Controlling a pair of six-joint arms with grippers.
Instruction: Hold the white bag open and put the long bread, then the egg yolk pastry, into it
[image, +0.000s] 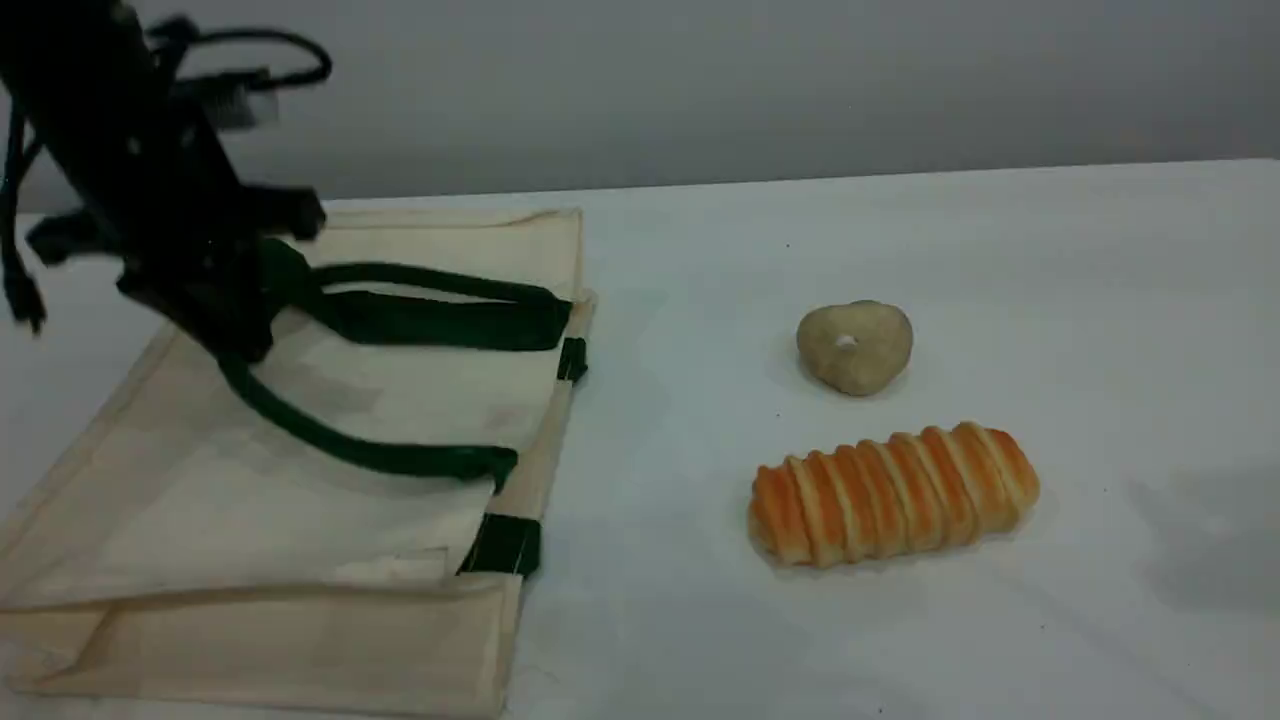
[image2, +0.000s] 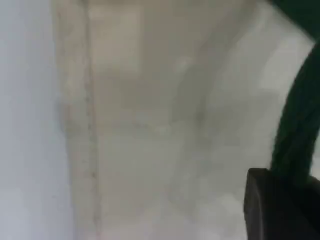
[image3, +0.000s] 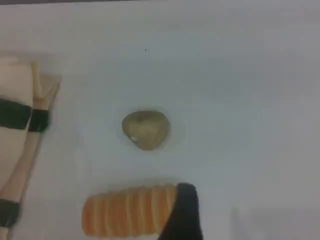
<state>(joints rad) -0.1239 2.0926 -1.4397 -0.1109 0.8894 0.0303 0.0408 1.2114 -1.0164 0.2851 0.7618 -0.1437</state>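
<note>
The white bag (image: 300, 500) lies flat at the table's left, its mouth toward the right. My left gripper (image: 238, 335) is shut on one dark green handle (image: 340, 445) and holds its loop raised above the canvas. In the left wrist view the strap (image2: 300, 115) runs beside the dark fingertip (image2: 280, 210), over the blurred bag (image2: 150, 125). The long bread (image: 893, 493) lies right of the bag, with the egg yolk pastry (image: 855, 345) just behind it. My right gripper is outside the scene view. Its fingertip (image3: 184, 210) hangs over the bread's (image3: 127, 216) right end with nothing in it, the pastry (image3: 146, 129) beyond.
The table has a white cloth (image: 1100, 300) and a grey wall behind it. The bag's second handle (image: 430, 320) lies on the canvas. A shadow (image: 1210, 530) falls on the cloth at the right.
</note>
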